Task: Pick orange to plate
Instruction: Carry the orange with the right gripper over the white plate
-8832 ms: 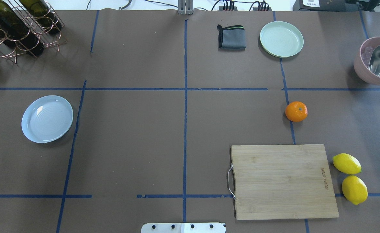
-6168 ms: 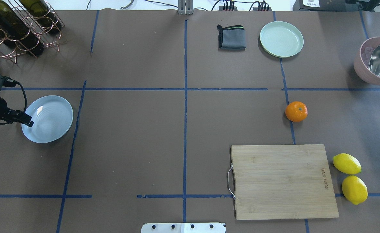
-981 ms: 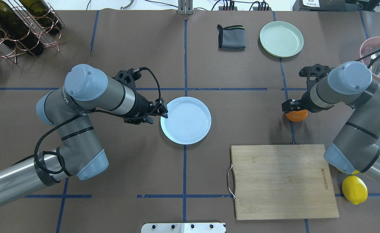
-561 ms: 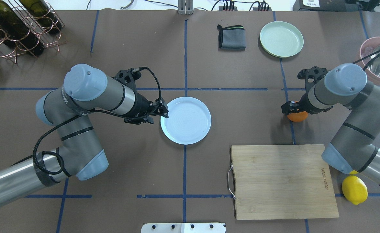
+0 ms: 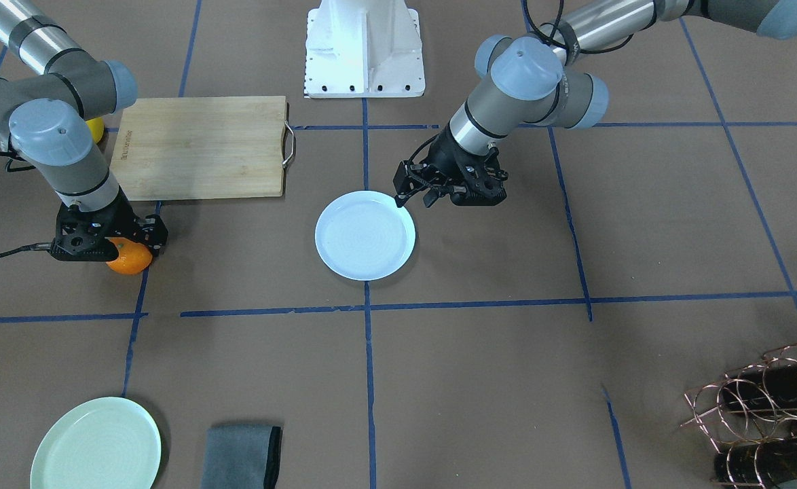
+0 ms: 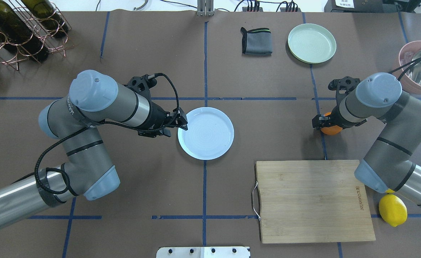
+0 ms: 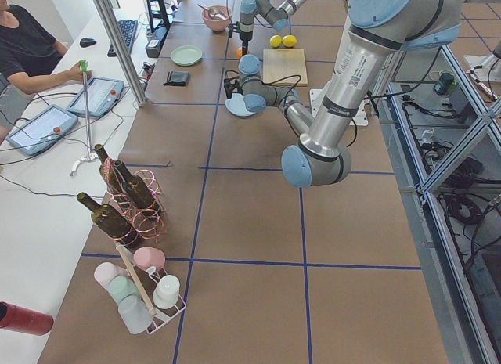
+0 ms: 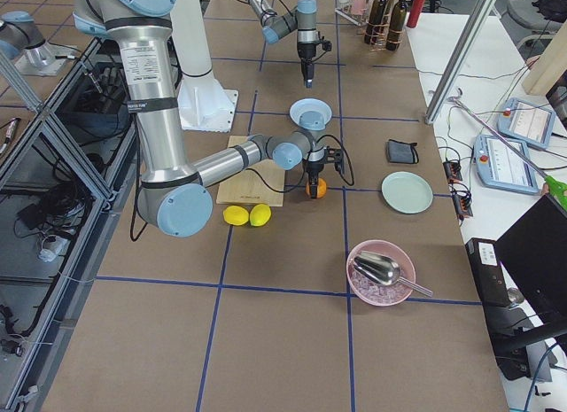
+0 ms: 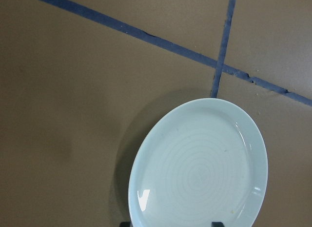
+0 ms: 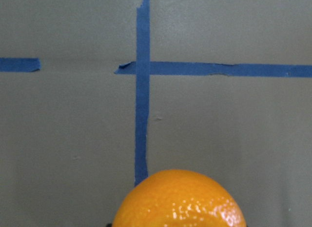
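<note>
The orange (image 6: 331, 130) rests on the table by a blue tape line, right of centre, and fills the bottom of the right wrist view (image 10: 180, 200). My right gripper (image 6: 326, 122) is down over it and open, one finger on each side (image 5: 123, 243). The white, faintly bluish plate (image 6: 206, 133) lies flat at the table's centre. My left gripper (image 6: 182, 123) sits at its left rim, its fingers spread and open (image 5: 413, 195). In the left wrist view the plate (image 9: 200, 173) lies just ahead.
A wooden cutting board (image 6: 314, 200) lies in front of the orange, with a lemon (image 6: 392, 210) to its right. At the back stand a mint-green plate (image 6: 311, 43), a grey cloth (image 6: 256, 41), a pink bowl with a scoop (image 6: 416, 68) and a bottle rack (image 6: 20, 28).
Both arms came in. The plate went from the table's left to its centre with the left gripper. Over the last second the right gripper sank lower around the orange; the left hardly moved.
</note>
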Available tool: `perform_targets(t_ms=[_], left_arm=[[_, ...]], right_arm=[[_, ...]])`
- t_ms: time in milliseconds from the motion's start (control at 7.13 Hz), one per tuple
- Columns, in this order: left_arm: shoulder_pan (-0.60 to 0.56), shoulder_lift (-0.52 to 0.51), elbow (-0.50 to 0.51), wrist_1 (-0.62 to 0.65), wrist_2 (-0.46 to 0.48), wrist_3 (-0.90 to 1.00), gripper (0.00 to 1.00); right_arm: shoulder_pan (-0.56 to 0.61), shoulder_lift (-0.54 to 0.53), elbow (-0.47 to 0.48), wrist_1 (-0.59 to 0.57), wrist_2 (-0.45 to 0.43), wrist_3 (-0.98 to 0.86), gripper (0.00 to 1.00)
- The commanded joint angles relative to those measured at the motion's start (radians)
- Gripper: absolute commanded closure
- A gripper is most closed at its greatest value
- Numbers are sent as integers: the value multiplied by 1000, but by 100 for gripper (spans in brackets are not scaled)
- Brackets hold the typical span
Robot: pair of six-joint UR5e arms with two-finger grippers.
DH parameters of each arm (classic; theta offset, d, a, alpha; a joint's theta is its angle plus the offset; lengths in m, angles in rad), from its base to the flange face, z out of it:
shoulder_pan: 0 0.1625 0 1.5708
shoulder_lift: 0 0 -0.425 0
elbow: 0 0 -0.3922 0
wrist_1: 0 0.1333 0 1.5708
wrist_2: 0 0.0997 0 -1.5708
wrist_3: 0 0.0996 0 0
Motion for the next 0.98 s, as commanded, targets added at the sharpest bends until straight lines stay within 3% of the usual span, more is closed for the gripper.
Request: perform_targets(t_ms=[0, 140, 280, 561, 841], left_arm=[[0, 0, -2, 0, 0, -1, 36], [0, 0, -10, 0, 0, -1, 36], [-2, 2, -42, 1, 0, -1, 36], [-21, 60, -172, 0, -5, 1, 35], [-40, 86, -217, -2, -11, 1, 30]], right_arm=[[4, 4, 51, -2, 26, -1, 100], [4, 37, 102, -9, 56, 25, 100], [-30, 155, 98, -49, 60, 162, 100], [-172, 310, 66, -75, 0, 350, 100], [-234, 544, -145, -60, -86, 453, 100]])
